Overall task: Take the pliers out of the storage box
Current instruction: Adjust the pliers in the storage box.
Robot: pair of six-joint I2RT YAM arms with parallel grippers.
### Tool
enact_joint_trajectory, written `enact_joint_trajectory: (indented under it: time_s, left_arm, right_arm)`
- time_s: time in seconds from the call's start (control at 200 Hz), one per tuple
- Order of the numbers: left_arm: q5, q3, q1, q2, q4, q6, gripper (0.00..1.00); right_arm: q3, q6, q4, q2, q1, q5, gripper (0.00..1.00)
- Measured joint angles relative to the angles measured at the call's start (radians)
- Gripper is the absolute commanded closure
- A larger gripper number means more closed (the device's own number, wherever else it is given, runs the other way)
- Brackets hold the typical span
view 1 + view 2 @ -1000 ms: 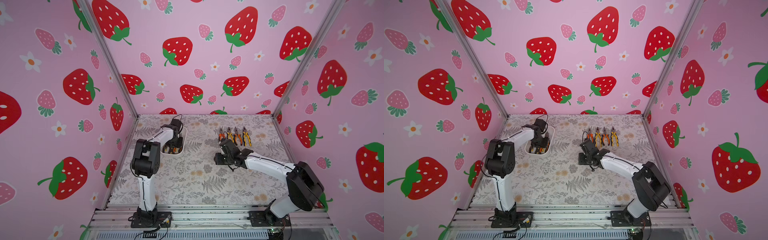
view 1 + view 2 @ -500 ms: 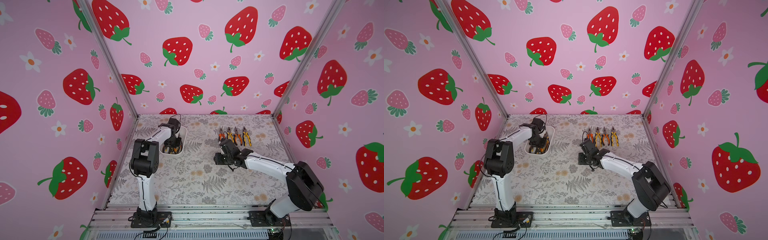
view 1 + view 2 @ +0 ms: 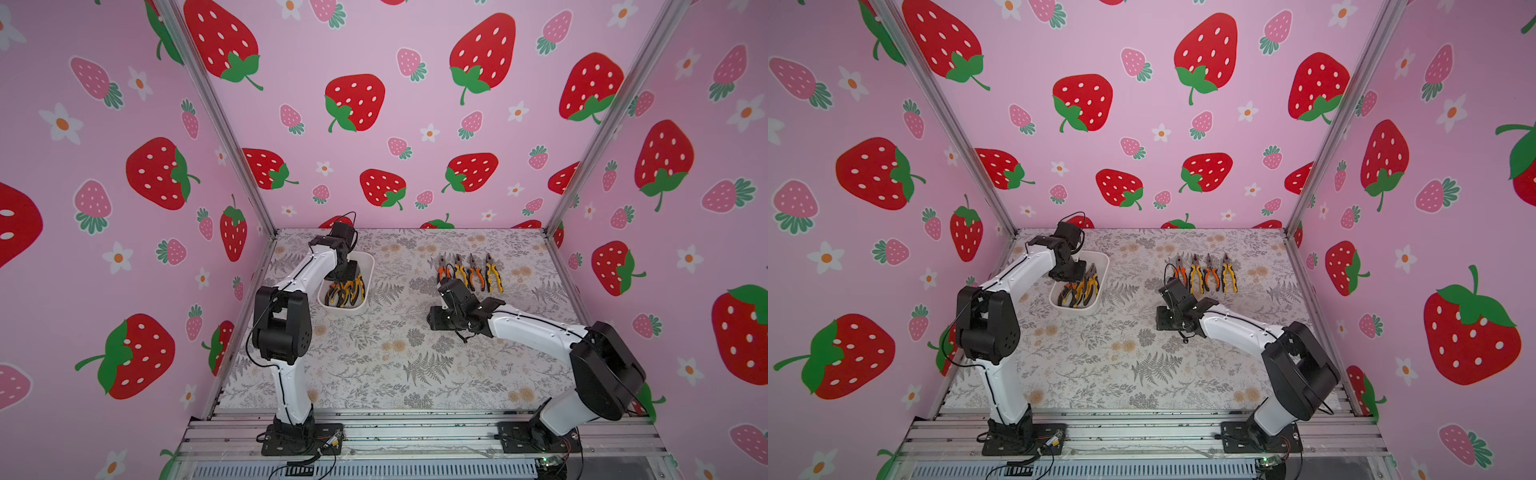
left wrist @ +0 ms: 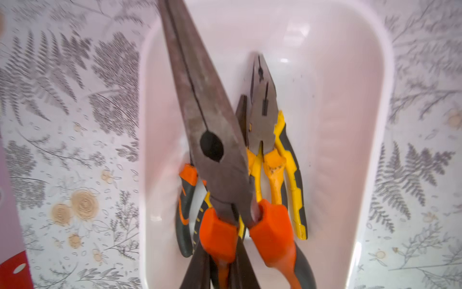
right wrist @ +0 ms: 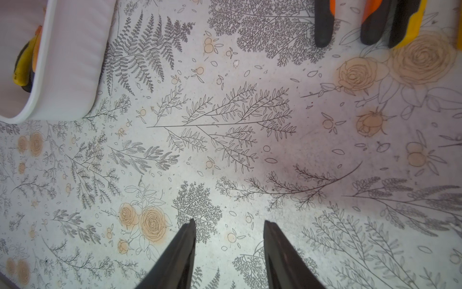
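Held pr: long-nose pliers point(image 4: 212, 150), orange/blk handles, sat above the rest of the pile, nose slanting over the storage box point(image 4: 350, 125) wall.
Left in box: at least 3 other pliers point(image 4: 265, 120) lay under it, yel/blk & orange/blk, heaped at one end.
Box spot: on my L arm's side of the table point(image 3: 395, 353), toward the back.
Already out: four pliers point(image 3: 469, 272) lay in a row, side by side, on my R arm's side, well apart from the box.
Risk 1: I had only one handle, so the free one could swing open & the pr could pivot or slip on the lift.
Risk 2: the long nose could catch the box wall or hook a neighbour & drag it, maybe shifting the box.
L tool: left gripper point(image 4: 221, 272) was clamped tight on one orange handle.
R tool: right gripper point(image 5: 229, 225) was part-open, held nothing & hung over bare table nearer me than box & row.
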Motion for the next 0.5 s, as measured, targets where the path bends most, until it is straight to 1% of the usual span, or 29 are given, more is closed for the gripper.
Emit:
enact_joint_trajectory:
  time_s: [0.18,0.35,0.365,0.5]
  left_arm:
    - [-0.020,0.128,0.011,0.099,-0.048,0.003,0.95]
    - [-0.015,0.146,0.032,0.217,-0.083,0.007,0.96]
    - [-0.013,0.146,0.034,0.228,-0.086,0.007,0.91]
    - [-0.002,0.159,0.042,0.243,-0.100,0.008,0.84]
  right_arm:
    - [0.000,0.000,0.000,0.001,0.000,-0.002,0.51]
    - [0.000,0.000,0.000,0.001,0.000,-0.004,0.51]
    - [0.000,0.000,0.000,0.001,0.000,-0.004,0.51]
    - [0.000,0.000,0.001,0.007,0.000,-0.005,0.51]
